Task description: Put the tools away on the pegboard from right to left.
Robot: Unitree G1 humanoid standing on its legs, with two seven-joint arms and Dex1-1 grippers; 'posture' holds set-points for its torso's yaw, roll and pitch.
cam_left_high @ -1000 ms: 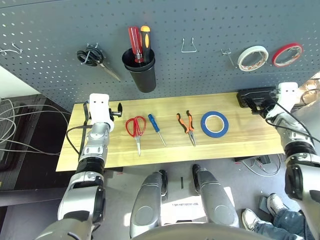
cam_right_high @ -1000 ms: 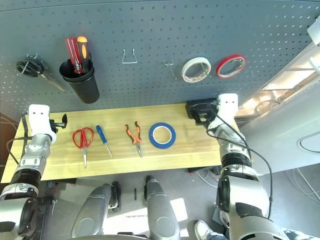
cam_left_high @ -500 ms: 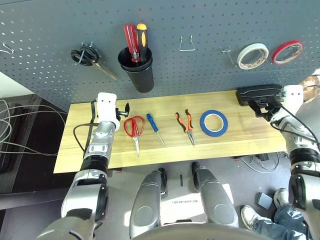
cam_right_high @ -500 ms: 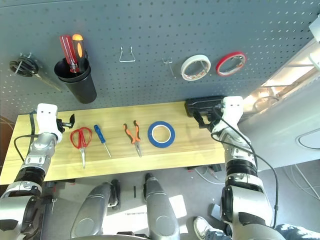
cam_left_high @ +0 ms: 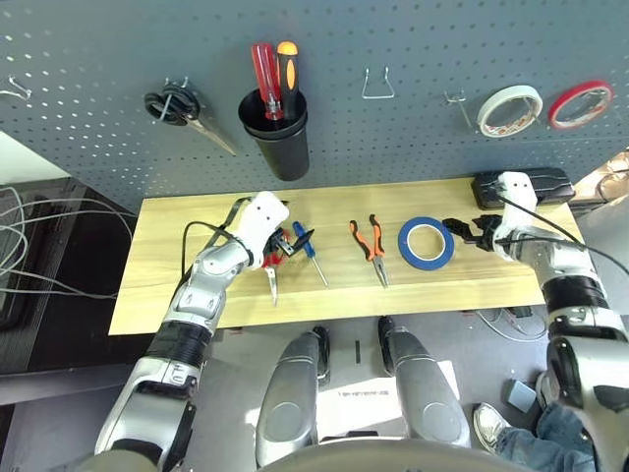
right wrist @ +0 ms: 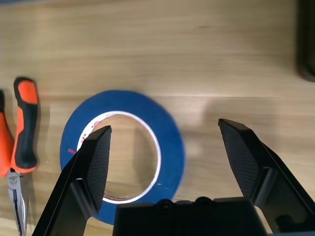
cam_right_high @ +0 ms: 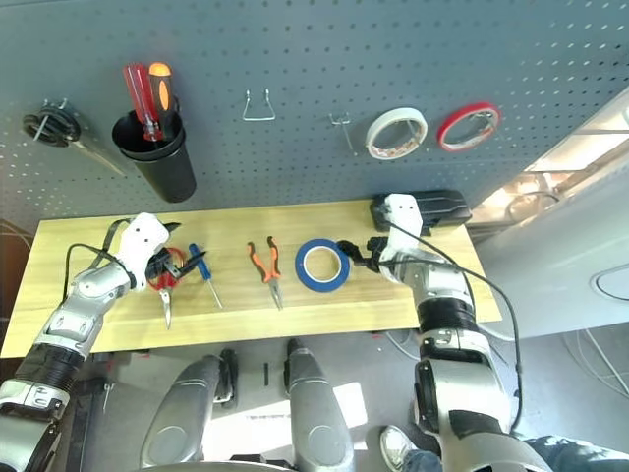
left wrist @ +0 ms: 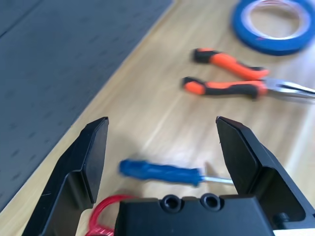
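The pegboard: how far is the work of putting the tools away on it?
None of the four tools on the table is put away. Nothing is in hand: the left gripper and right gripper are open. Left to hang: blue tape, pliers, small screwdriver, red scissors.

In the centre of the frame you have a blue tape roll (cam_right_high: 308, 279) lying flat on the pale wooden table (cam_right_high: 221, 323), orange-and-black-handled pliers (cam_right_high: 265, 265) just left of it (handles pointing up the frame).
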